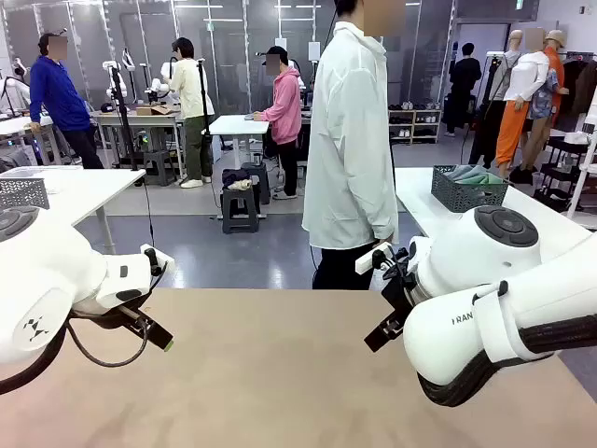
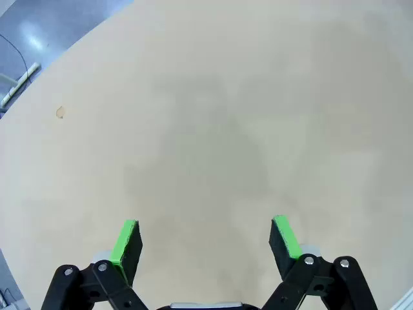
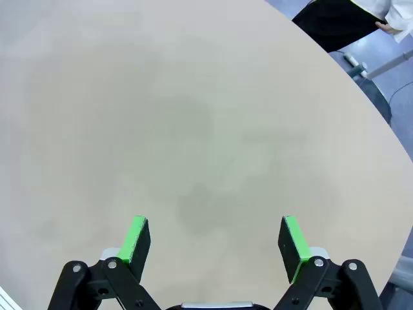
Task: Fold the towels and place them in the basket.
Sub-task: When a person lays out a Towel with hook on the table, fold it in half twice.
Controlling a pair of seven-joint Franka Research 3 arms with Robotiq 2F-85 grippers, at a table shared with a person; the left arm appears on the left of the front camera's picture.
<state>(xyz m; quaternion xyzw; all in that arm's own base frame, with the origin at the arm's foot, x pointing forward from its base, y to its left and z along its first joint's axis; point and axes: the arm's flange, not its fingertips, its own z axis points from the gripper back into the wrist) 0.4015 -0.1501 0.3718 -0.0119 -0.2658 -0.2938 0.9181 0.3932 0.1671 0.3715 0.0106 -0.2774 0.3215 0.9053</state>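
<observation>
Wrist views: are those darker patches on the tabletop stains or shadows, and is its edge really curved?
Left wrist view: soft-edged grey patches on the table ahead of the open left gripper, likely diffuse shadow. Right wrist view: same ahead of the open right gripper; curved edge is wide-angle distortion. Front view: the far edge runs straight.

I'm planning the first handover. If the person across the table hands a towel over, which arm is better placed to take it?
Probably the right. The person stands right of the middle, just beyond the right gripper; the left gripper is farther off. Both are open over the table.
</observation>
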